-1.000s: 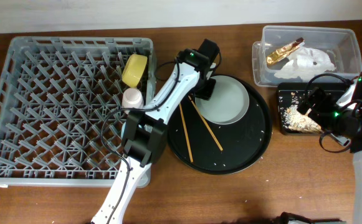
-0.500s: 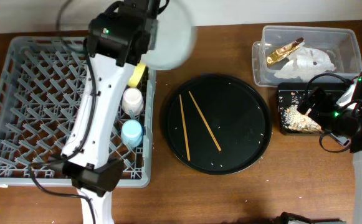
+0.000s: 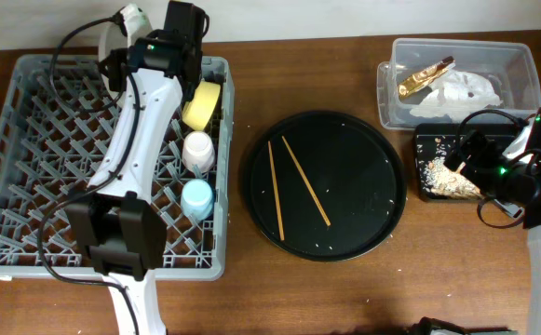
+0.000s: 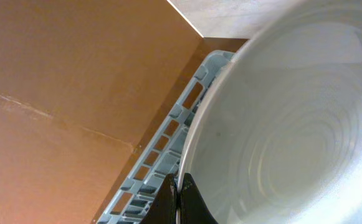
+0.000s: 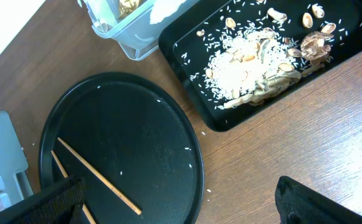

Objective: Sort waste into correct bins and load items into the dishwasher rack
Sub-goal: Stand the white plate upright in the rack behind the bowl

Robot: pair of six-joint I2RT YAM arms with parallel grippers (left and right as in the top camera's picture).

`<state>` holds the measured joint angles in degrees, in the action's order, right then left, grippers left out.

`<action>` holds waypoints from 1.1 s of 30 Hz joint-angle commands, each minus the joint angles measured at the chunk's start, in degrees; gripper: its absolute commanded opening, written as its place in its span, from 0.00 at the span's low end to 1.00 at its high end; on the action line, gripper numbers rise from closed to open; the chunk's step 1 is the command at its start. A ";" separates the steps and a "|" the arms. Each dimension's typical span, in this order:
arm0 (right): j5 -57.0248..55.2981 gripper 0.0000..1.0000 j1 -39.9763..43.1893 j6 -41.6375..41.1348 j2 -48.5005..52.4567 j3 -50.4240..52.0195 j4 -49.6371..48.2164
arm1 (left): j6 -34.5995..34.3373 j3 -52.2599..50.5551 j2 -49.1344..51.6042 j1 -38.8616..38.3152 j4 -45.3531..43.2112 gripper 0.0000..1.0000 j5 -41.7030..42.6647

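Left wrist view shows the left gripper [image 4: 178,200] pinching the rim of the plate [image 4: 280,124], one dark finger on each side of the pale edge, with a wall of the dishwasher rack [image 4: 162,155] just below. From overhead the plate [image 3: 107,42] stands on edge over the middle of the rack's far edge, but whether it sits between the pegs cannot be told.

The rack [image 3: 28,186] already holds the yellow bowl [image 3: 200,104], the pink cup [image 3: 198,146] and the light blue cup [image 3: 196,197] in a line along its right side. The two chopsticks [image 3: 293,191] lie on the round black tray [image 3: 363,223], so loading them appears to be what is left once the plate is set down.

Sorting looks nearly done. The clear tub [image 3: 521,65] holds the gold wrapper [image 3: 426,76] and tissue [image 3: 470,88], and the shallow black tray [image 3: 428,140] holds the food scraps [image 3: 442,177].

The right gripper [image 5: 181,193] hangs spread wide and empty near that tray. Only its wrist view resolves the scraps [image 5: 255,56] as rice and brown pieces, and shows stray grains on the round tray and the table [image 5: 293,143]. Only the overhead shows the cups whole.
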<state>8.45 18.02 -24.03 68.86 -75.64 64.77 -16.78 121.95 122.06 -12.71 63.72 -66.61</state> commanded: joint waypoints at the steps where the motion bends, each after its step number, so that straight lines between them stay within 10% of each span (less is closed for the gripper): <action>1: -0.07 0.98 0.37 -0.44 0.09 -0.02 0.00 | -0.74 0.07 -0.13 -1.68 -2.21 0.00 2.84; 16: -0.07 0.98 0.37 -0.44 0.09 -0.02 0.00 | -0.74 -8.74 0.09 -1.88 -11.82 0.00 2.36; 21: -0.09 0.98 0.37 -0.44 0.09 -0.02 0.00 | -0.74 -8.74 0.09 -1.86 -11.65 0.02 16.04; 26: -0.07 0.99 0.37 -0.44 0.09 -0.02 0.00 | -0.72 -8.74 0.09 -1.88 -11.39 0.63 22.43; 33: -0.07 0.98 0.37 -0.44 0.09 -0.02 0.00 | 3.58 0.94 -8.26 -5.57 2.80 0.76 50.40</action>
<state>8.45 18.02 -24.03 68.90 -75.64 64.75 -14.02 120.31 120.36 -16.16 62.81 -33.32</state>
